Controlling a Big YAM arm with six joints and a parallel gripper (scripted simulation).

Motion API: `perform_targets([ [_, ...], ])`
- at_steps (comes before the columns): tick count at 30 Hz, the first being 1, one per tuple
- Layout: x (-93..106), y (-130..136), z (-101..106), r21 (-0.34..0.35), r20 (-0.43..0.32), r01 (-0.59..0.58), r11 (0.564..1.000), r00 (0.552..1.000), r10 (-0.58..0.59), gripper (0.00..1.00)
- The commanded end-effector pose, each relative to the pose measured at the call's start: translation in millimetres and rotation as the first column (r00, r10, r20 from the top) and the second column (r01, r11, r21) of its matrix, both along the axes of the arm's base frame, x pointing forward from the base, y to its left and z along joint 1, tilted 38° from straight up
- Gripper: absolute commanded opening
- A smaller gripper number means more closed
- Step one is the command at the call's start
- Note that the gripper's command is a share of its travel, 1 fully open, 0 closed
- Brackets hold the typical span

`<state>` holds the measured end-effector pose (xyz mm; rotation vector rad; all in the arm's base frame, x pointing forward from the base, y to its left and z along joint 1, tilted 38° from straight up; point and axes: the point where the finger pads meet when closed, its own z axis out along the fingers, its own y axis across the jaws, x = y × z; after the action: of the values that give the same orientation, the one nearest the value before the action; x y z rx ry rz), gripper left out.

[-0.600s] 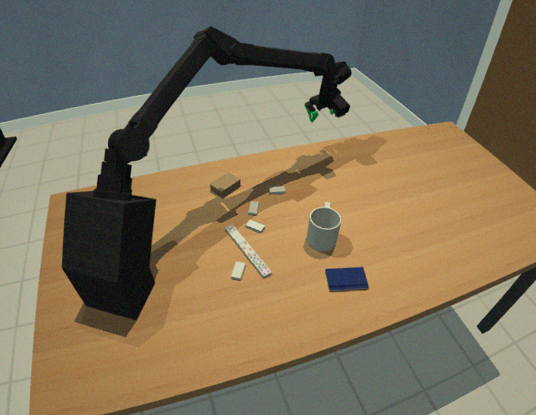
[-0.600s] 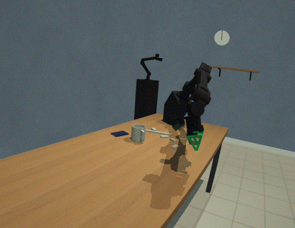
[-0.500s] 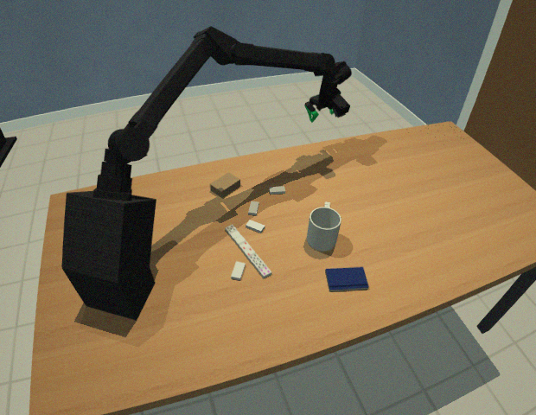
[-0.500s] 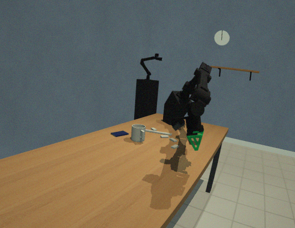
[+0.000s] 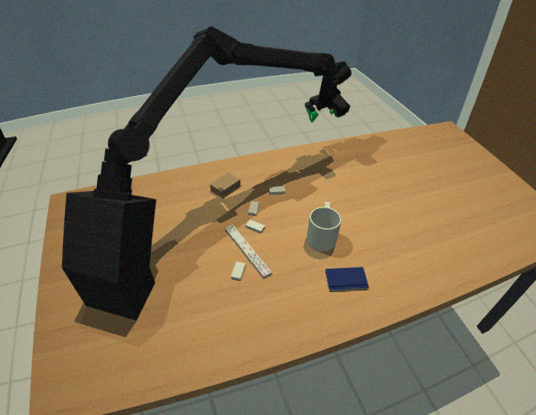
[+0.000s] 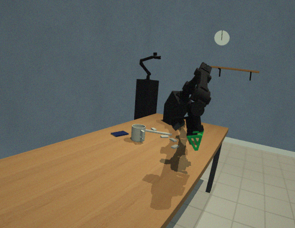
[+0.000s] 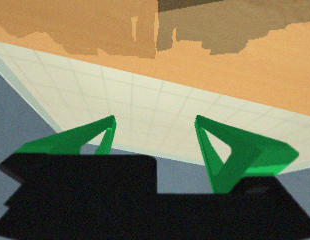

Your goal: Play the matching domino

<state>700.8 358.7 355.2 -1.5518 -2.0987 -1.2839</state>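
A line of face-up dominoes (image 5: 248, 250) with coloured pips lies diagonally in the middle of the table; it also shows in the exterior view (image 6: 157, 132). Several blank face-down dominoes lie around it: one at the near end (image 5: 238, 270), one beside the far end (image 5: 255, 226), one farther back (image 5: 253, 207) and one farthest out (image 5: 277, 190). My gripper (image 5: 321, 112) with green fingers is open and empty, held high over the table's far edge, well away from every domino. It also shows in the exterior view (image 6: 194, 141) and the wrist view (image 7: 155, 135).
A grey mug (image 5: 323, 229) stands right of the dominoes. A dark blue book (image 5: 346, 278) lies in front of it. A small tan box (image 5: 225, 183) sits behind the dominoes. The arm's black base (image 5: 108, 250) stands at the table's left.
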Motion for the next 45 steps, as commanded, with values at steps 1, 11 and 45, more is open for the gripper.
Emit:
perform_targets([
  [1,0.3,-9,14,-0.007,0.050,0.000,1.000,0.999,0.000,1.00],
  [11,1.6,-31,28,-0.060,0.191,-0.011,0.998,0.981,0.022,1.00],
  [45,1.6,-31,28,-0.061,0.190,-0.011,0.998,0.982,0.022,1.00],
])
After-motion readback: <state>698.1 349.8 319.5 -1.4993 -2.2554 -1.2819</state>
